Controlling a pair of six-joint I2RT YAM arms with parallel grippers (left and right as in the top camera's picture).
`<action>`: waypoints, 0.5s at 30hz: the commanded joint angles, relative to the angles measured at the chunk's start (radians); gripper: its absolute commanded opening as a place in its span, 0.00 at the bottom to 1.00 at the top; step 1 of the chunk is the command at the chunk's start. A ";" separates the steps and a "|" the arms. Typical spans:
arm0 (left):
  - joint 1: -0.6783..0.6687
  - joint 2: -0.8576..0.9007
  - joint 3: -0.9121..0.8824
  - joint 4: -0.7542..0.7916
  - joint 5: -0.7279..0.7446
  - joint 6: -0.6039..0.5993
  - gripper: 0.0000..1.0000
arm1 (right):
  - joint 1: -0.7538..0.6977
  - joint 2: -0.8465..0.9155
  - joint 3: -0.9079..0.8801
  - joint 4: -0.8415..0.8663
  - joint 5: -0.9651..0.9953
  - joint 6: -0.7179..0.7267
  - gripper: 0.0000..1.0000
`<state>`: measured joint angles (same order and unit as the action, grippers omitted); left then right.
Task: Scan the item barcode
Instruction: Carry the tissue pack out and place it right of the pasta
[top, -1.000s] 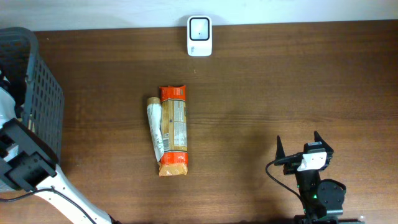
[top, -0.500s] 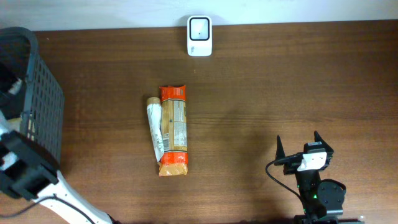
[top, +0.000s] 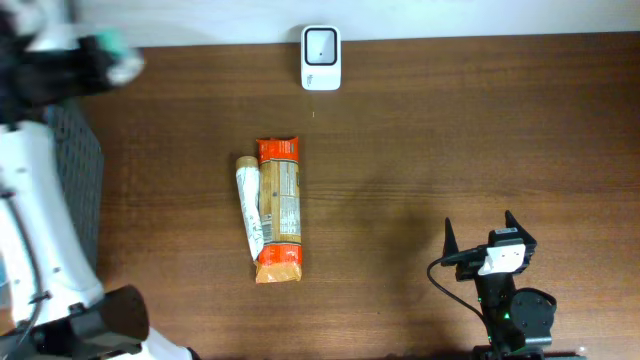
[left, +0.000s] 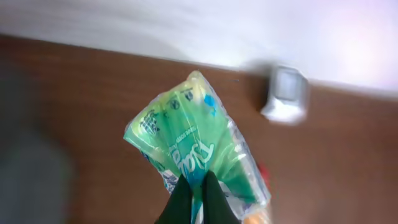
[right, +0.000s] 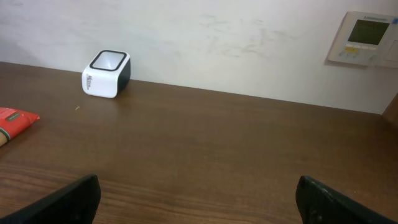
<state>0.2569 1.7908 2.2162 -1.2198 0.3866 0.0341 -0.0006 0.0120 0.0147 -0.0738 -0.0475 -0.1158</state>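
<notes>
Green glossy packet (left: 189, 140), white lettering, blue accents

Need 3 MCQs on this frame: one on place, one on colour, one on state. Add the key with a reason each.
1. Where does the scanner stand on the table?
A) at its far edge
B) at its near edge
C) dead centre

2. What colour is the packet in the left gripper?
A) red
B) green
C) black

3. How is the right gripper?
A) shut on a box
B) shut, empty
C) open, empty

Key: 1 A, the overhead view shows it at the far edge. 2 B, the left wrist view shows green film. 3 C, its fingers are spread with nothing between them.
</notes>
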 joint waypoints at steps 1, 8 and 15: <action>-0.175 0.016 -0.024 -0.076 0.027 0.116 0.00 | -0.006 -0.005 -0.009 0.002 -0.005 -0.004 0.99; -0.493 0.082 -0.241 -0.051 -0.073 0.117 0.00 | -0.006 -0.005 -0.009 0.002 -0.005 -0.004 0.99; -0.654 0.126 -0.577 0.154 -0.073 0.063 0.00 | -0.006 -0.005 -0.009 0.002 -0.005 -0.004 0.98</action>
<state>-0.3527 1.9068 1.7515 -1.1244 0.3233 0.1276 -0.0006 0.0120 0.0147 -0.0734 -0.0471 -0.1158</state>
